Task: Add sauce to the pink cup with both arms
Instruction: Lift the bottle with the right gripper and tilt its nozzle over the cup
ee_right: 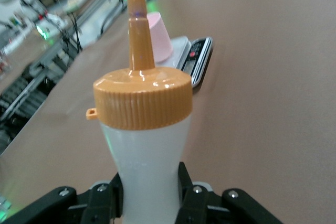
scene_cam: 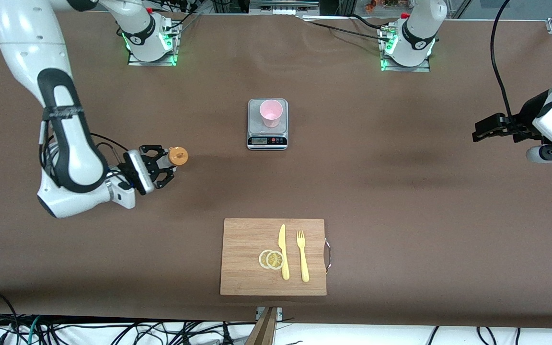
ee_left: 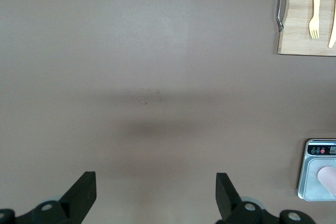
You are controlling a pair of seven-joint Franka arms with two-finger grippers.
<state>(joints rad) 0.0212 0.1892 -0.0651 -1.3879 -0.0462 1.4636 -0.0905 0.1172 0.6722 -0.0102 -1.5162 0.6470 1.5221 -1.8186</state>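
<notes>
The sauce bottle (scene_cam: 178, 155) is whitish with an orange nozzle cap and is held in the air toward the right arm's end of the table. My right gripper (scene_cam: 166, 165) is shut on its body. In the right wrist view the fingers press both sides of the bottle (ee_right: 144, 129), just above my right gripper (ee_right: 149, 192). The pink cup (scene_cam: 271, 112) stands on a grey scale (scene_cam: 267, 139) at mid-table, also seen as the pink cup (ee_right: 160, 38) past the nozzle. My left gripper (scene_cam: 479, 132) waits open and empty over bare table at the left arm's end, its jaws (ee_left: 156, 198) wide apart.
A wooden cutting board (scene_cam: 273, 256) lies nearer the front camera than the scale. It carries a yellow knife (scene_cam: 283, 251), a yellow fork (scene_cam: 302, 256) and two lemon slices (scene_cam: 271, 259). The scale (ee_left: 315, 177) and board (ee_left: 302, 24) show at the edge of the left wrist view.
</notes>
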